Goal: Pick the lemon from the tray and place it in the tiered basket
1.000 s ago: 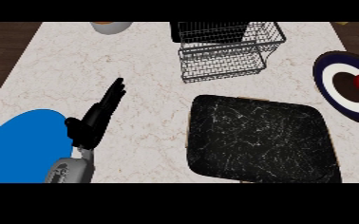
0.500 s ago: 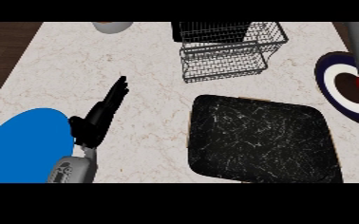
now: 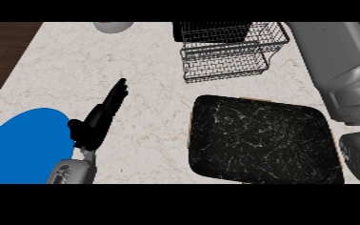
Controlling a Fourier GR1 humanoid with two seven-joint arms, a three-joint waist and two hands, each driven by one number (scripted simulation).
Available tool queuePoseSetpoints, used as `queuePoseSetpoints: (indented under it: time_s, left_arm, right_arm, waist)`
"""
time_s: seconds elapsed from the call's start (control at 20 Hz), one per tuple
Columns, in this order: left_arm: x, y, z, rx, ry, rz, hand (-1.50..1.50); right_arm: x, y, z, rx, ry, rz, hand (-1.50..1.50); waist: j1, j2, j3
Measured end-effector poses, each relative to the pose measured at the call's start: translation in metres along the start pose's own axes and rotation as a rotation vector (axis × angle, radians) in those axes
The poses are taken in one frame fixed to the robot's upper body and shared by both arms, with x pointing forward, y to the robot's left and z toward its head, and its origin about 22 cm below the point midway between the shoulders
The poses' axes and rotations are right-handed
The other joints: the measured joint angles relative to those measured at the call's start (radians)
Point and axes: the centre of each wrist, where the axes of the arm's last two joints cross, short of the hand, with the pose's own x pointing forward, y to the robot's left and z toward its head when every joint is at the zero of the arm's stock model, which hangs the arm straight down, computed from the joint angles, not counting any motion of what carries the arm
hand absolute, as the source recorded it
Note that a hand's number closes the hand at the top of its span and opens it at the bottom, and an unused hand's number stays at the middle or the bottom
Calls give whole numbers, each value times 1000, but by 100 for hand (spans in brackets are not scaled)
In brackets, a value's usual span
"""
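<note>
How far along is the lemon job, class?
Done: nothing shows; no lemon is visible in the tiered basket or on the tray. In hand: nothing; the left hand is open, left of the tray. Left: the whole pick and place.

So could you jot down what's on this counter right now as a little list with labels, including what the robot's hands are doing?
counter: pale marbled top
tray: dark, at lower right
lemon: not visible
tiered basket: wire, behind the tray
left hand: fingers straight, resting on the counter at left
right arm: grey forearm along the right edge
right hand: only a dark part at the edge, fingers unclear
blue plate: lower left corner
grey dish: top edge, partly cut off
</note>
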Motion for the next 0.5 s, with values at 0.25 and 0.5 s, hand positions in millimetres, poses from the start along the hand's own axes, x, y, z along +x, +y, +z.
queuePoseSetpoints:
  time_s: [0.25,0.5]
  left_arm:
    - [0,10,-1,3,-6,-3,0]
    - [1,6,-1,1,-3,-1,0]
  right_arm:
    - [7,20,-9,42,-6,-61,150]
    - [7,29,-14,102,48,-167,150]
  waist:
    - [-1,1,0]
    - [1,1,0]
